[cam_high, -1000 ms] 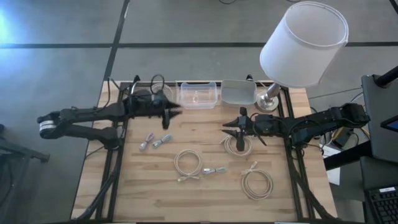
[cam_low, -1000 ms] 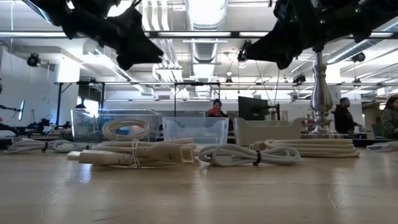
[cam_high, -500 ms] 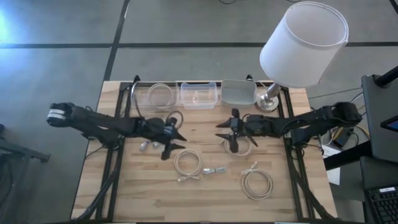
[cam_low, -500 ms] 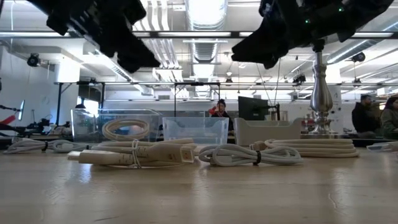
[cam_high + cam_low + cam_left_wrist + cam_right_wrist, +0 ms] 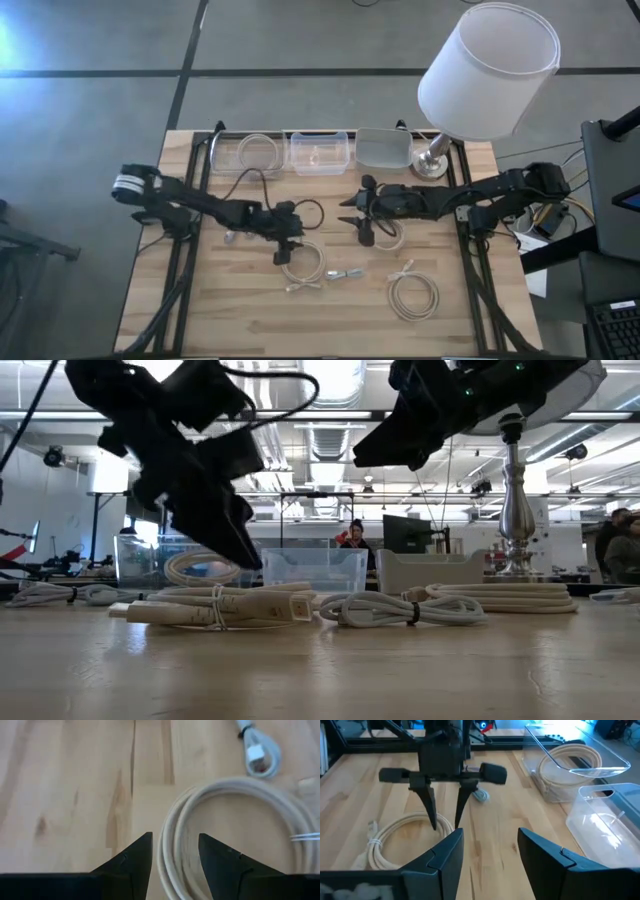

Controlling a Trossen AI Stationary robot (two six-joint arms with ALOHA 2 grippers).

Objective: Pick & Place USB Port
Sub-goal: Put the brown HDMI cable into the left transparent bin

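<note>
Two dark arms reach in over the wooden table [image 5: 240, 330] from opposite sides. The left gripper [image 5: 283, 247] hangs low near the middle of the table with its fingers [image 5: 134, 865] spread apart and holding nothing; in the left wrist view they straddle the near-left edge of a coiled white cable [image 5: 303, 263], one finger outside the loop and one over its inside, and whether the tips touch the cable cannot be told. Just right of that coil lies a small cable bundle [image 5: 345, 274] with a white plug. The right gripper [image 5: 361, 214] hovers right of centre, well above the tabletop, fingers released and empty, partly over another white coil [image 5: 391, 236]. A third coil [image 5: 413, 295] lies nearer and to the right. Small grey cable bundles rest beside the left arm. Along the far edge stand three clear bins: the left bin [image 5: 222, 152] already holds a coiled cable [image 5: 257, 153], the middle bin [image 5: 320, 153] and the right bin [image 5: 383, 148] sit beside it. A lamp [image 5: 487, 70] with a white shade stands at the far right corner.
</note>
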